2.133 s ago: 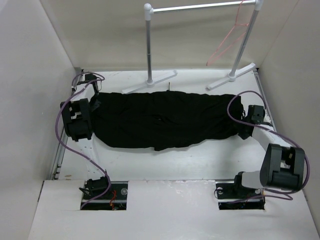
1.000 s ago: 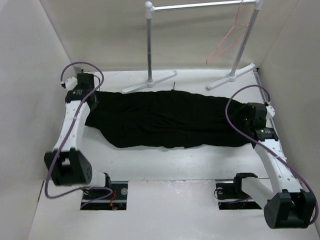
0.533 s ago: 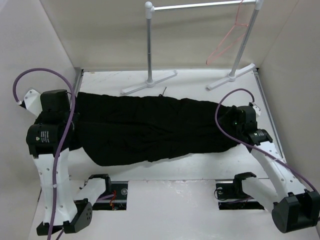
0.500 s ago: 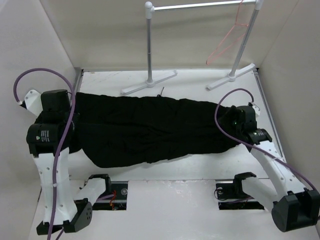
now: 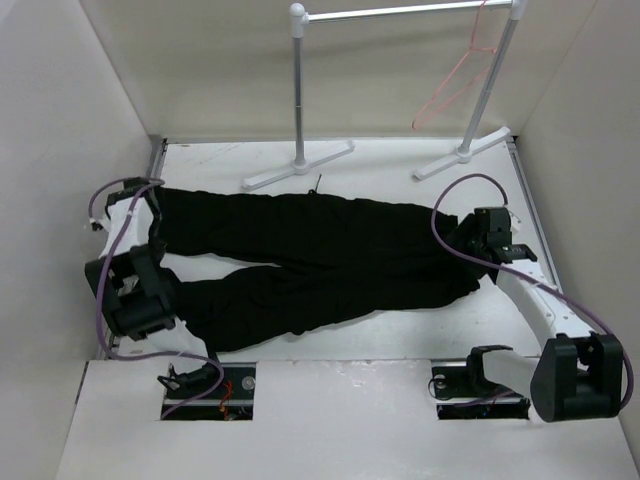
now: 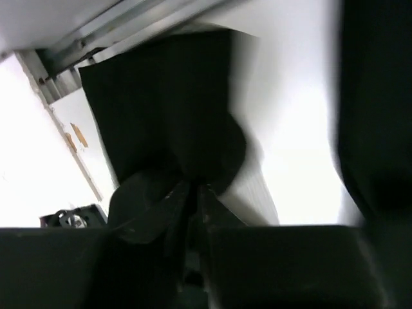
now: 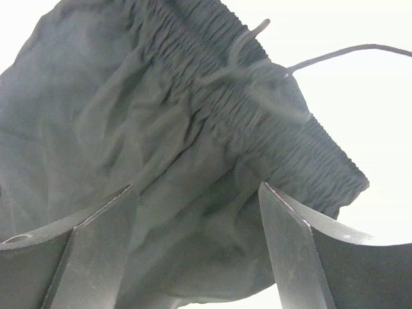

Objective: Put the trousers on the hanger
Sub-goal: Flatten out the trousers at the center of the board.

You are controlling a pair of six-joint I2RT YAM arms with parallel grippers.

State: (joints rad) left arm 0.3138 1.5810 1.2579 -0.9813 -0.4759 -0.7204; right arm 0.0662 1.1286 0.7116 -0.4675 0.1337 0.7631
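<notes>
The trousers (image 5: 320, 250) cover the middle of the worktop (image 5: 400, 165), almost from the left wall (image 5: 60, 150) to the right wall (image 5: 590, 150). Behind them runs a bare strip, broken by the two splayed feet of the rack (image 5: 298, 90). Another bare strip lies along the near edge. A bare wedge opens between the legs at the left. The hanger (image 5: 455, 88) hangs close beside the rack's right post (image 5: 490, 85).

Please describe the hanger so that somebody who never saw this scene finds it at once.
At the table's far edge stands a white-posted rack with a silver crossbar. From the crossbar's right end, beside the right post, hangs the thin pink-red wire hanger, triangular with a hook on top. No neighbour is pink-red: the posts are white, and the black soft-fabric trousers lie on the table.
</notes>
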